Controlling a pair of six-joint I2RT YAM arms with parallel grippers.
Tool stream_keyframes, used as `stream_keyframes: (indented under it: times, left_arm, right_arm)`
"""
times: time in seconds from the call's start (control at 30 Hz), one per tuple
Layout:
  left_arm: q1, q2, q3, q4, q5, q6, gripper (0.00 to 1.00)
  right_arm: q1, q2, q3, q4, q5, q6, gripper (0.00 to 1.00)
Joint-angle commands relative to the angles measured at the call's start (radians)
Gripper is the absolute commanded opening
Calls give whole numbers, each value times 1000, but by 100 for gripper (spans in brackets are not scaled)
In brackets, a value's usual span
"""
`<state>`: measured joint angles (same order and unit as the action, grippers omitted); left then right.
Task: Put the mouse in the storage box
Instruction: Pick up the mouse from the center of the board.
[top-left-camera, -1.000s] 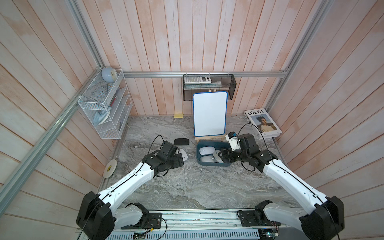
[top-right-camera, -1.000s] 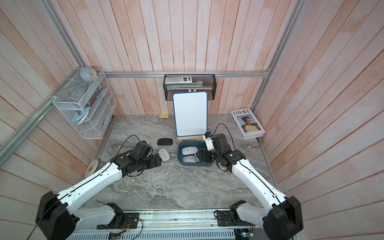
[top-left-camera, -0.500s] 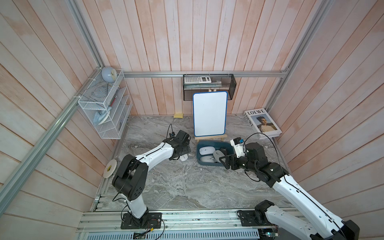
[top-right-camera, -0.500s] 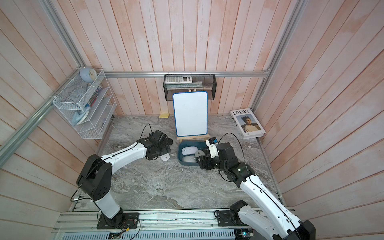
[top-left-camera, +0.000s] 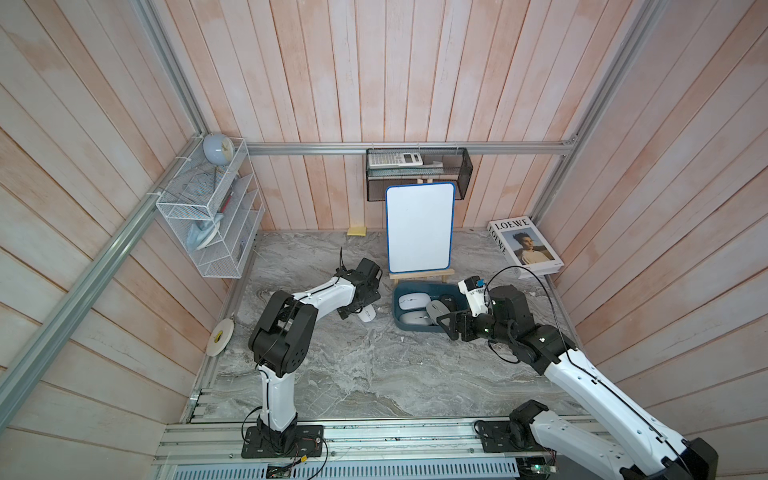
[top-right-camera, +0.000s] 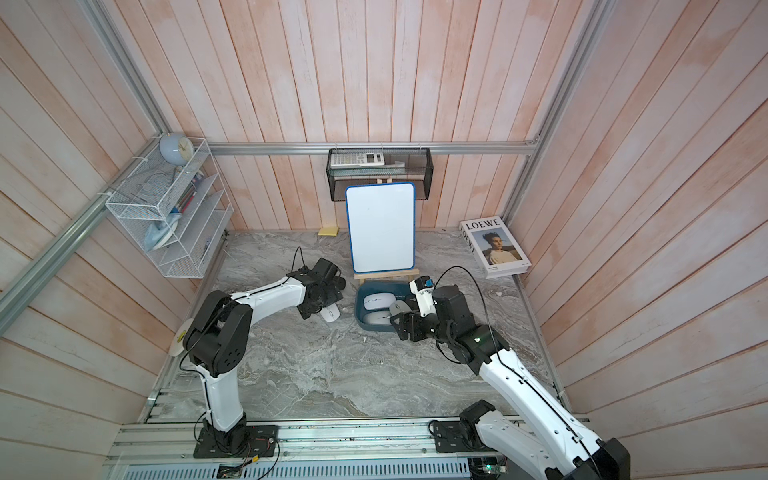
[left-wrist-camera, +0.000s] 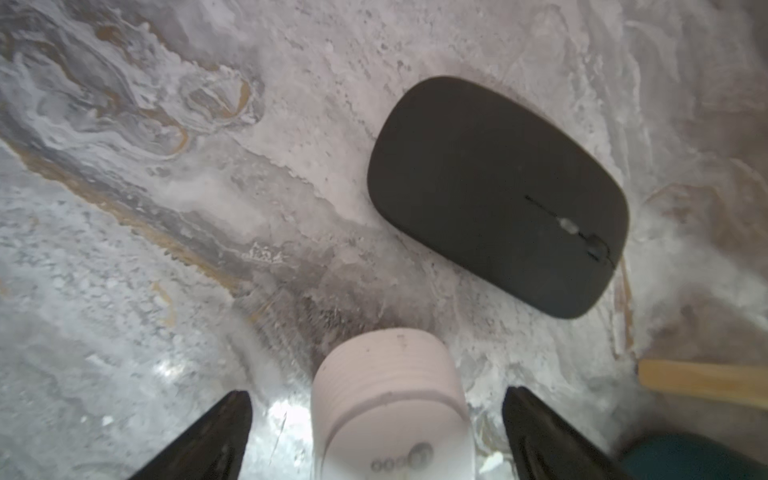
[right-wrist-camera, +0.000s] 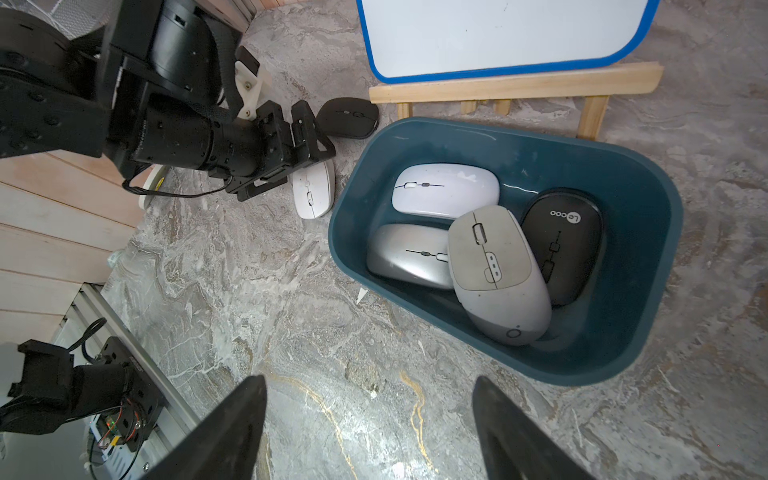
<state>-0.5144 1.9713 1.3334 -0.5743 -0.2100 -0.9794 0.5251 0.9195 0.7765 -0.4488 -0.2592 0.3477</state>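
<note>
Left end effector (left-wrist-camera: 376, 399) released, jaws astride flat white mouse (right-wrist-camera: 312, 189) on marbled worktop (right-wrist-camera: 249, 291); right end effector (right-wrist-camera: 370, 382) released, empty, positioned beside dark teal plastic storage box (right-wrist-camera: 347, 237).

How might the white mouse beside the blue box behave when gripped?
Probably stiff: the white mouse looks like hard plastic. Its smooth, rounded sides may slip in the open left pincer. Flat and low, it should slide, not roll.

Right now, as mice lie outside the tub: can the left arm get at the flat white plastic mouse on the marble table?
Probably yes: the left gripper stands open astride the flat white mouse, nothing covering it.
</note>
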Motion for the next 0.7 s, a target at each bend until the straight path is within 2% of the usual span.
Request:
stream_keyframes:
  times: [0.0,0.17,0.37,0.67]
  left_arm:
    - [-1,30,13,1,13,-32,99]
    - [-15,33,-5,-7,-11,-39,97]
    - [-43,44,-12,-31,-15,-26,81]
    - [-80,1,-79,-43,-34,9,77]
  right_arm:
    - [7,3,-13,-5,0,1,82]
    - [8,16,-13,7,5,11,81]
    - [11,30,-13,23,7,33,81]
    - [17,37,-19,29,15,34,81]
